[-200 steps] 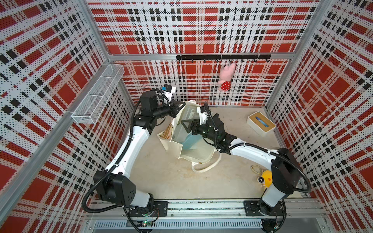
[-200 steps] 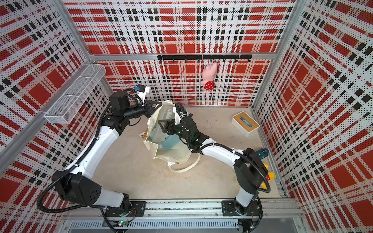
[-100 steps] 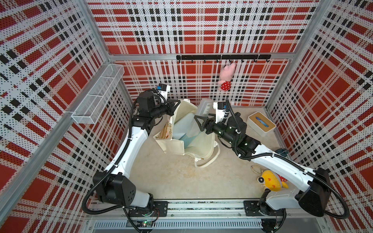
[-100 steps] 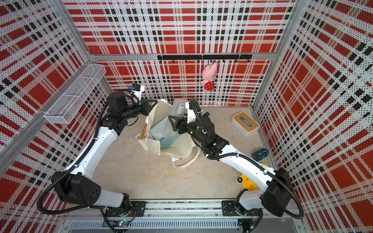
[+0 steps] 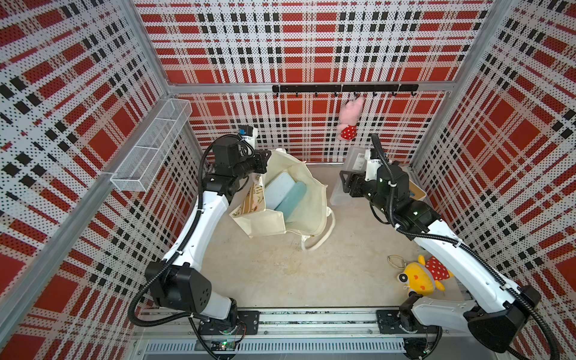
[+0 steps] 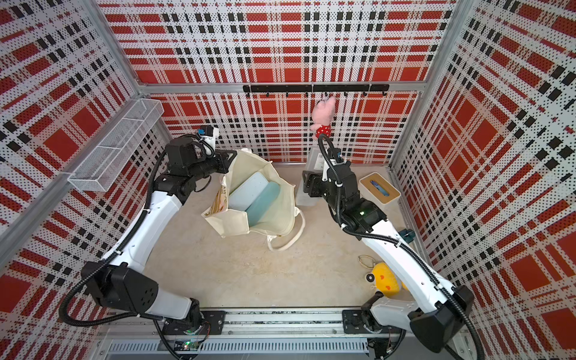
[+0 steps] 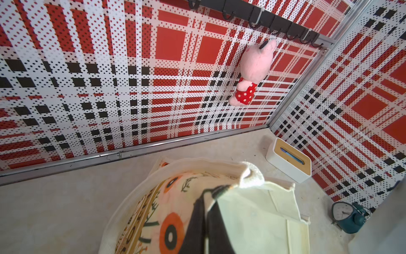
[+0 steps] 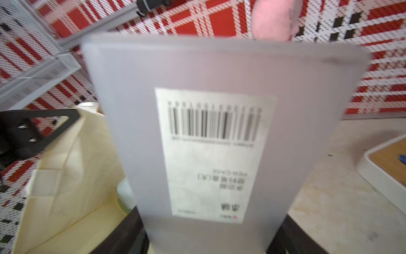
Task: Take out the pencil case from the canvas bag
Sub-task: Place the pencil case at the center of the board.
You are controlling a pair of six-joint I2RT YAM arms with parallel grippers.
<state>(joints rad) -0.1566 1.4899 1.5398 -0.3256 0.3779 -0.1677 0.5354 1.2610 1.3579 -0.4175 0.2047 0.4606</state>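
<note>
The cream canvas bag (image 5: 308, 202) (image 6: 280, 205) stands open left of centre, its printed face (image 7: 167, 222) turned left. My left gripper (image 5: 265, 162) (image 7: 214, 191) is shut on the bag's rim at the far side. A pale blue box (image 5: 278, 189) and a teal item (image 5: 291, 203) lie inside. The pencil case (image 5: 355, 159) (image 6: 315, 158) (image 8: 219, 123), a frosted translucent box with a barcode label, is outside the bag, to its right near the back wall. My right gripper (image 5: 348, 184) (image 8: 208, 238) is shut on its lower end, one finger on each side.
A white box with a wooden lid (image 5: 416, 190) (image 7: 289, 161) sits at the back right. A yellow plush (image 5: 419, 279) lies front right, and a teal alarm clock (image 6: 406, 235) by the right wall. A pink plush (image 5: 350, 120) hangs from the hook rail. A wire basket (image 5: 149, 149) juts from the left wall.
My right arm has pulled back to the right, bringing the pencil case out of the bag. The bag has shifted a little and opened wider. My left gripper still holds the rim.
</note>
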